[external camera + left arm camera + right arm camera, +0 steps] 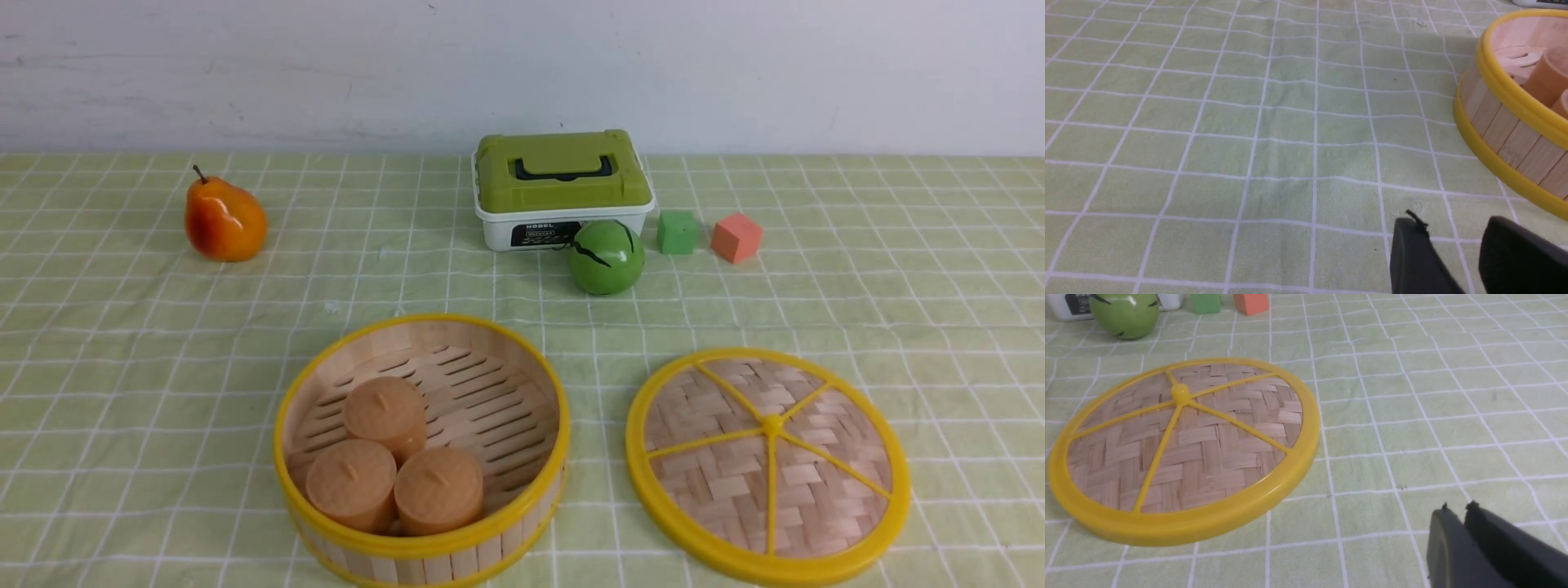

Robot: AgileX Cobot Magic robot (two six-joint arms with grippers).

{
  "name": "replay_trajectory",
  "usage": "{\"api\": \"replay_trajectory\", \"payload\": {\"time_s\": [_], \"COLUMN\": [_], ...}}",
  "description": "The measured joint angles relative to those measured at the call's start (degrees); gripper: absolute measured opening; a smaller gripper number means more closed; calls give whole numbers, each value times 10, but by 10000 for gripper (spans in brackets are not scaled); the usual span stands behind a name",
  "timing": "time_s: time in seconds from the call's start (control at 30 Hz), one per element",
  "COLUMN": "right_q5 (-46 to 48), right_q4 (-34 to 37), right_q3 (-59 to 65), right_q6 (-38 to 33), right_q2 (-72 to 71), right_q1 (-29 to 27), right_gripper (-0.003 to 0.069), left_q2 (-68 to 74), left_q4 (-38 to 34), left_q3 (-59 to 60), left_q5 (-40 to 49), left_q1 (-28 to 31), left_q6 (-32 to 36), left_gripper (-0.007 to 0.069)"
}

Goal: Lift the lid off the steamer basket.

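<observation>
The steamer basket (424, 545) stands uncovered at the near middle of the green checked cloth, holding three tan cylinders (384, 412). The lid (735, 482) lies flat on the cloth just to the basket's right, apart from it. Neither gripper shows in the front view. In the left wrist view my left gripper (1449, 228) is open above bare cloth, with the basket's wall (1506, 130) beside it. In the right wrist view my right gripper (1457, 508) has its fingers together with only a thin slit at the tips, nothing between them, off to the side of the lid (1200, 449).
Farther back stand a white box with an olive-green top (563, 180), a green ball (606, 257), a green cube (678, 233) and an orange cube (736, 238). A pear (224, 220) lies at the far left. A pale wall closes off the back.
</observation>
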Motion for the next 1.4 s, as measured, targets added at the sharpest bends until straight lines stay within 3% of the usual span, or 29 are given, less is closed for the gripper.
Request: {"api": "replay_trajectory", "payload": {"time_s": [1.4], "right_q5": [2], "right_q4": [0], "right_q3": [-1], "right_q6": [0], "right_q2": [0], "right_q1": [0], "right_gripper": [64], "left_q2": [0], "left_q4": [0], "left_q3": [0], "left_q5": [0], "left_q1": [0], "left_q6": [0], "left_gripper": [239]}}
